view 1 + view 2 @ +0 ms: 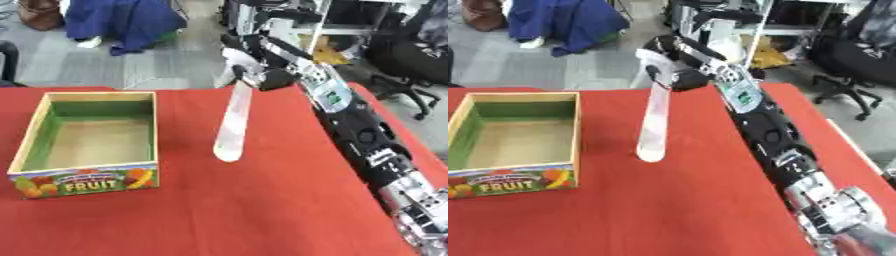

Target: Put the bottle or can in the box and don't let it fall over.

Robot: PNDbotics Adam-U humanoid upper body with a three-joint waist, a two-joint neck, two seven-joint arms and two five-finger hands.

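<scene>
The robot's right hand [254, 70] is gripping a tall, slim, pale translucent bottle [232, 125] by its top — long axis near upright, base hanging low over the red tablecloth [262, 210]. The open wooden fruit box [35, 130] is sitting to the bottle's left, apart — its floor bare.

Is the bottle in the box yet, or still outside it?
Outside. The tall pale translucent bottle hangs from the right hand over the red tablecloth, right of the wooden fruit-labelled box, whose inside looks empty.
</scene>
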